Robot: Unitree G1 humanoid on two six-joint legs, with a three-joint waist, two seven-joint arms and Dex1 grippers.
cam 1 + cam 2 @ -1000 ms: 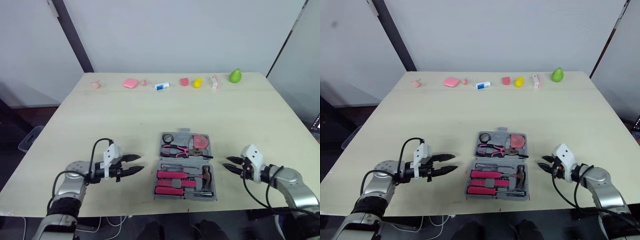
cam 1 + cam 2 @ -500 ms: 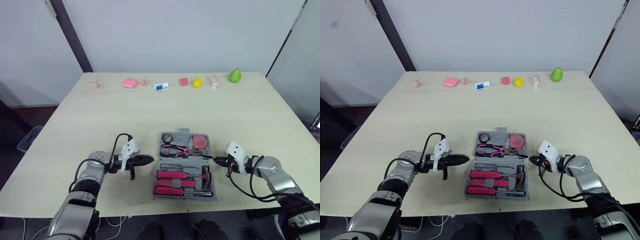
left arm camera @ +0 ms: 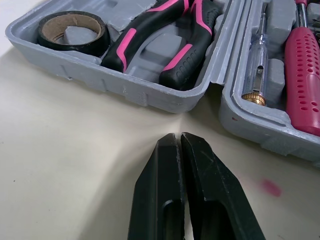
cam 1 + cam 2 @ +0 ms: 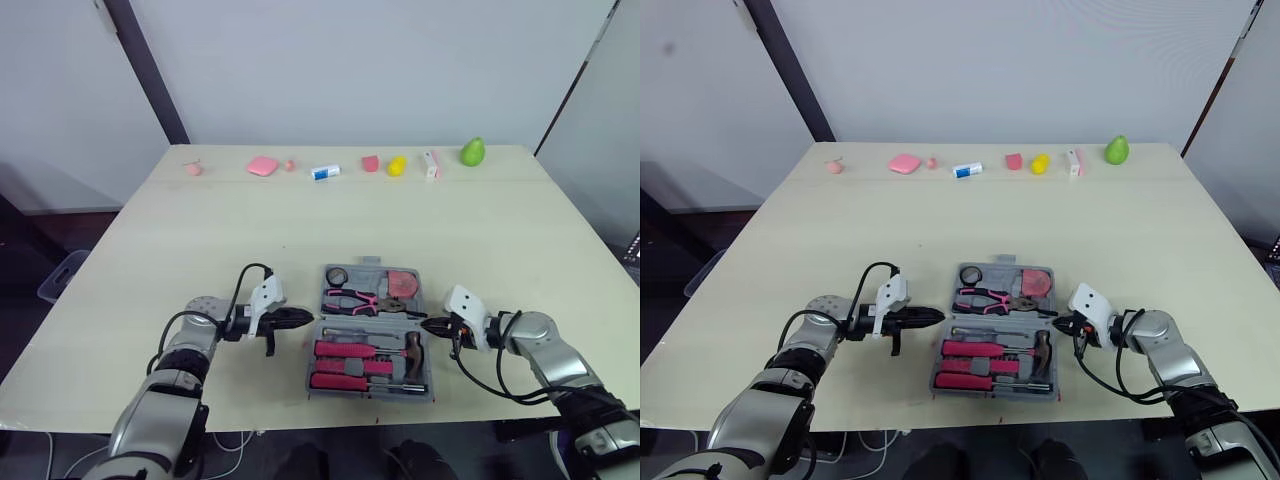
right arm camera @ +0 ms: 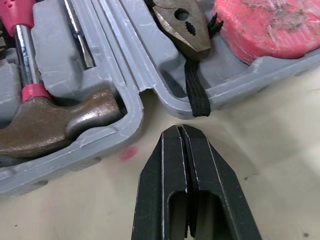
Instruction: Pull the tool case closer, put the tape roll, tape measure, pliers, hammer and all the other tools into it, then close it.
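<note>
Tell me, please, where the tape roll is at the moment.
In the head views, the tape roll sits in the far-left corner of the open tool case, right beside the pliers.

1. Left arm (image 4: pixel 190 340): stretched forward and inward, forearm low and nearly level, elbow out to the robot's left.
2. Left gripper (image 4: pixel 300 319): both black fingers (image 3: pixel 162 190) pressed flat together along their length, tips meeting, pointing toward the robot's right.
3. Left wrist block (image 4: pixel 267 297): white, sits on top of the wrist; a black cable (image 4: pixel 243 275) arcs back from it over the forearm.
4. Right arm (image 4: pixel 545 350): mirrors the left, forearm low, angled inward.
5. Right gripper (image 4: pixel 433 326): fingers closed tip to tip, pointing toward the robot's left.
6. Right wrist block (image 4: pixel 463 302): white, with a black cable (image 4: pixel 480 375) hanging beneath the forearm.
7. The grippers face each other, tips roughly level, well apart.
</note>
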